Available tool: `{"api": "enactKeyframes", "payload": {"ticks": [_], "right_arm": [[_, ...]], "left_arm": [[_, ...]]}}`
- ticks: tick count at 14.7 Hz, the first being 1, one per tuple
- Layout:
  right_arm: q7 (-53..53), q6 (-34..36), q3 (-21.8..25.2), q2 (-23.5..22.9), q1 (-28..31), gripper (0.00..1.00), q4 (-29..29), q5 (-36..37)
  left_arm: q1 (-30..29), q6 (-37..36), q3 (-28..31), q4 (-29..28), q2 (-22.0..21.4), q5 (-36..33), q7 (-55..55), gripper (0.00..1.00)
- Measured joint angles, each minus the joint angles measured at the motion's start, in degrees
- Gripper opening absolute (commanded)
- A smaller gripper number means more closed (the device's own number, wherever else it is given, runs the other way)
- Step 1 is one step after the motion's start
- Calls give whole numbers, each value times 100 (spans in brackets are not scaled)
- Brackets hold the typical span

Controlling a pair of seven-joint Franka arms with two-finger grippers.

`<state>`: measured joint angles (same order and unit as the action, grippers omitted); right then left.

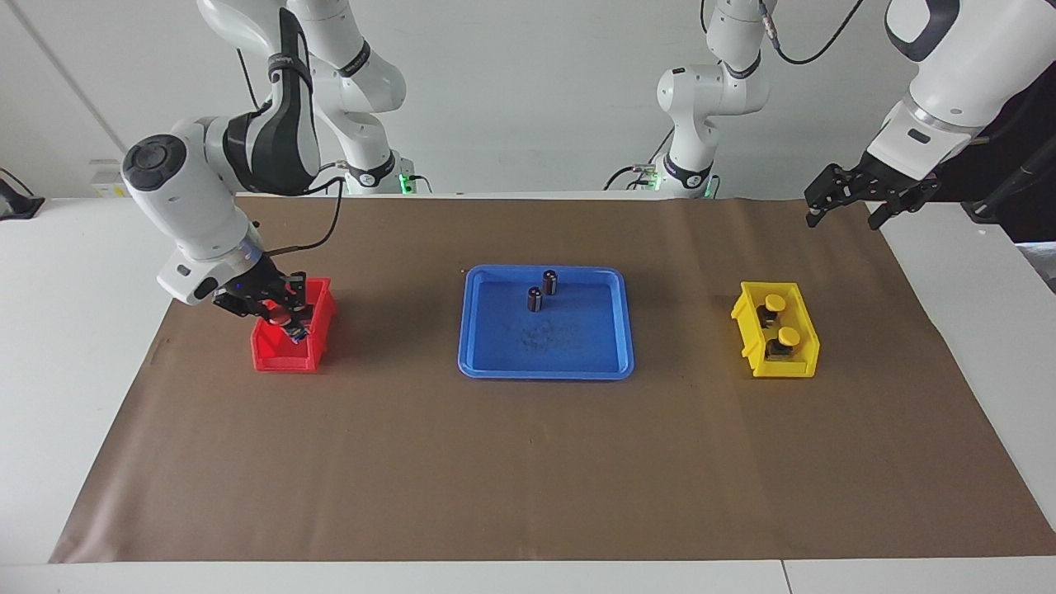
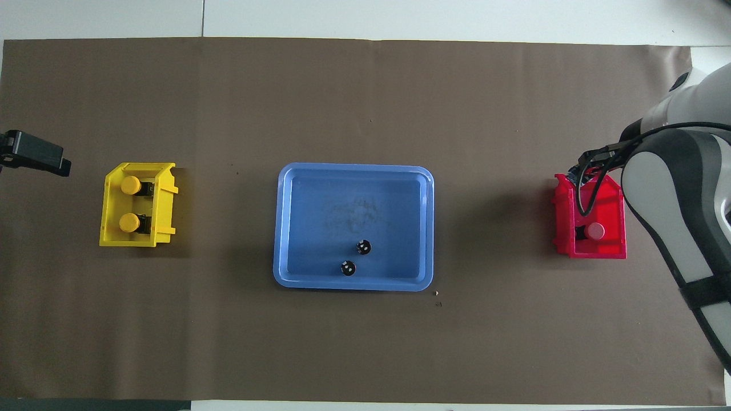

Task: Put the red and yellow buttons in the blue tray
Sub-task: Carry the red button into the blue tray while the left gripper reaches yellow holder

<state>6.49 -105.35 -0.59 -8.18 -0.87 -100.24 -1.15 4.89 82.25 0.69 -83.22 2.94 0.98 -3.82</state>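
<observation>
The blue tray (image 1: 544, 373) (image 2: 354, 285) lies mid-table. Two yellow buttons (image 1: 774, 304) (image 1: 789, 337) sit in the small yellow bin (image 1: 804, 363), also seen from overhead (image 2: 131, 185) (image 2: 129, 222). The small red bin (image 1: 272, 359) (image 2: 562, 220) stands toward the right arm's end. One red button (image 2: 595, 230) shows in its nearer half; the other is hidden. My right gripper (image 1: 287, 323) is raised above the bin's farther half, with something red between its fingers. My left gripper (image 1: 846, 216) (image 2: 34, 155) is open and empty, raised over the mat's end beside the yellow bin (image 2: 108, 240).
Two small dark cylinders with silvery tops (image 1: 550, 282) (image 1: 535, 299) stand in the tray's nearer part, also seen from overhead (image 2: 364, 247) (image 2: 348, 268). A brown paper mat (image 1: 528, 478) covers the table. The right arm's forearm (image 2: 674, 205) hangs over the red bin's end.
</observation>
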Motion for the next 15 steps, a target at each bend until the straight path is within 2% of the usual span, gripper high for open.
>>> {"api": "enactKeyframes", "payload": {"ticks": [2, 5, 8, 10, 13, 15], "right_arm": [[-1147, 48, -23, -238, -750, 30, 448, 42], [-3039, -665, -47, -632, -2020, 30, 523, 81], [-4620, -1269, -42, -1277, -2977, 30, 674, 143], [-5130, -1491, -36, -1676, -3336, 31, 795, 179], [-5291, -1525, -28, -1915, -3485, 35, 820, 187], [-5292, -1525, -14, -1939, -3481, 41, 787, 188]], "left_arm": [[0, 0, 0, 0, 0, 0, 0, 100], [0, 0, 0, 0, 0, 0, 0, 100], [0, -9, 4, -8, 0, 0, 4, 100], [-4, -16, 24, -22, -1, 0, 21, 100], [-67, 105, 55, -185, -56, -1, 22, 100], [-160, 903, 59, -811, -275, -1, 23, 100]]}}
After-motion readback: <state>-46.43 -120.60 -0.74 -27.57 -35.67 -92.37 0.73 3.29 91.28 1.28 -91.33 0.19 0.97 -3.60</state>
